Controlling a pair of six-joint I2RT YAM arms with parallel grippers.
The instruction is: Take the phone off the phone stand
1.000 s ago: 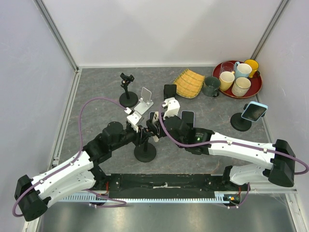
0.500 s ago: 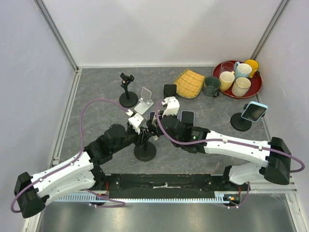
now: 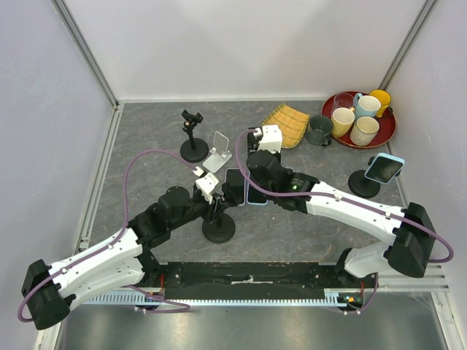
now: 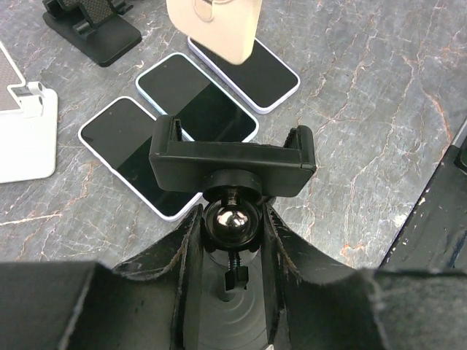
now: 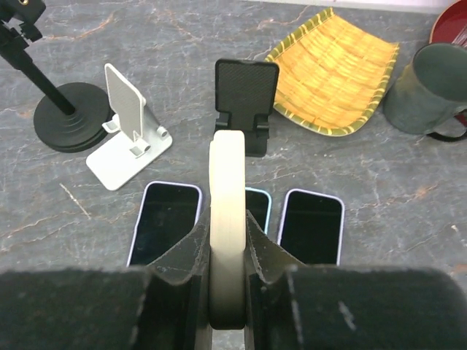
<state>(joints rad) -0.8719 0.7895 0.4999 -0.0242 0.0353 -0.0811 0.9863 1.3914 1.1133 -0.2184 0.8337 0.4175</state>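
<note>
The right claw (image 5: 228, 227) is clenched on the cream phone (image 5: 228, 164). It pinches the two flat faces so the phone cannot slip. The phone stands on its thin edge between the fingers. Its short side seems to run straight out from the claw, away from the wrist, and its long side up and down. Just under the claw's tip, three other phones (image 5: 312, 222) lie flat with their screens up. The left claw (image 4: 232, 219) is grasping the phone stand (image 4: 232, 160) by its neck, at the shiny ball, most likely to keep it from tipping. Out past this claw, the cream phone hangs up high, apart from the stand. The stand's top holds nothing, so the phone looks lifted out.
</note>
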